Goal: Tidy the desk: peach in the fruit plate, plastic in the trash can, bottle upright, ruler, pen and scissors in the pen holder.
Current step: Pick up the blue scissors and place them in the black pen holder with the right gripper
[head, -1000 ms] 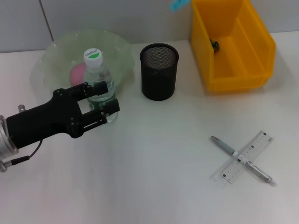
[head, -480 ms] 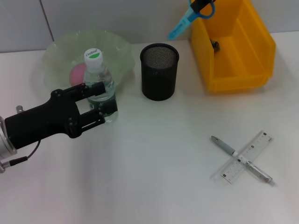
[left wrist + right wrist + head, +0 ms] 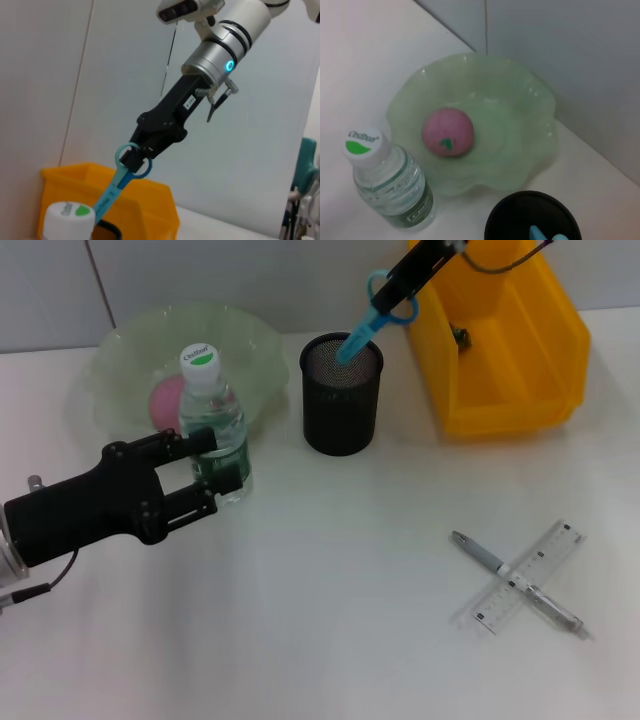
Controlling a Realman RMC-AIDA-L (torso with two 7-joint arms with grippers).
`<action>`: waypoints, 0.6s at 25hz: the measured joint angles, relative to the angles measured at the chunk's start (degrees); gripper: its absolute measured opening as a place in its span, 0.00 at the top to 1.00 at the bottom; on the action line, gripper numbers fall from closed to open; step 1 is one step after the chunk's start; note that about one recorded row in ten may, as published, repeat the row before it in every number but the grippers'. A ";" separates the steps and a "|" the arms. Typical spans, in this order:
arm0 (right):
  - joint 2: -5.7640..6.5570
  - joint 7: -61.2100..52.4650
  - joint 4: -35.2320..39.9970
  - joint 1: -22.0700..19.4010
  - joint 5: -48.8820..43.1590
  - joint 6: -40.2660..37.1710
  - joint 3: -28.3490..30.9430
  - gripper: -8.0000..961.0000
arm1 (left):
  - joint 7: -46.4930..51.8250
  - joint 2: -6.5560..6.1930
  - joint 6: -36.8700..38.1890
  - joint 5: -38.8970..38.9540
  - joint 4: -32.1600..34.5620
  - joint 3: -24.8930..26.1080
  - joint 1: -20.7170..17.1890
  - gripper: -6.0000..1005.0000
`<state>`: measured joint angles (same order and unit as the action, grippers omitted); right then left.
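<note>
While the right gripper [image 3: 400, 285] reaches in from the far side of the desk with its jaws clamped on the handle loops of the blue scissors [image 3: 365, 325], the blade end points steeply down into the mouth of the black mesh pen holder [image 3: 341, 395], a slant that lets the tool drop inside rather than catch on the rim. Whether the tip already touches the bottom cannot be told. The left gripper [image 3: 205, 472] is held well above the desk near the bottle's upper part, its open fingers both on the head camera's side of the body; the bottle stands upright on its own just in front of the fruit plate [image 3: 120, 355], so that step looks done and the fingers appear only to overlap it in the view, though contact cannot be ruled out. The peach [image 3: 447, 131] lies in the plate. Out on the near right of the desk, the pen [image 3: 515, 580] lies crossed over the ruler [image 3: 530, 575], well apart from the holder, and I judge they are what remains. The yellow bin [image 3: 500, 340] stands just right of the holder.

The left wrist view shows what the head view crops: the whole right forearm and how the jaws pinch the scissor loops. The right wrist view looks straight down and gives the clearest sight of the peach resting alone in the plate, plus the blue tip inside the holder's rim
</note>
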<state>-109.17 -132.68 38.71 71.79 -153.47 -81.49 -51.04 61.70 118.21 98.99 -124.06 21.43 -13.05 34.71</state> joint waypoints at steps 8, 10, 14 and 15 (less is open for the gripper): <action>-1.14 0.54 -5.67 1.18 -0.26 5.96 -1.09 0.90 | -1.41 0.09 -1.35 -0.19 0.06 -2.70 -0.15 0.37; -1.41 0.55 -6.68 1.23 -0.30 7.50 -1.21 0.90 | -3.28 0.25 -2.07 -0.18 -0.21 -3.91 -0.17 0.37; -1.85 0.55 -8.96 1.26 -0.33 10.34 -1.25 0.90 | -3.97 0.26 -2.81 0.05 -0.40 -4.83 -0.17 0.35; -1.94 0.54 -9.37 1.29 -0.36 10.68 -1.25 0.90 | -4.16 0.26 -3.65 0.27 -0.50 -4.73 -0.17 0.33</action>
<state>-111.11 -132.14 29.34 73.08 -153.83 -70.81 -52.29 57.54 118.48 95.34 -123.79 20.92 -17.78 34.54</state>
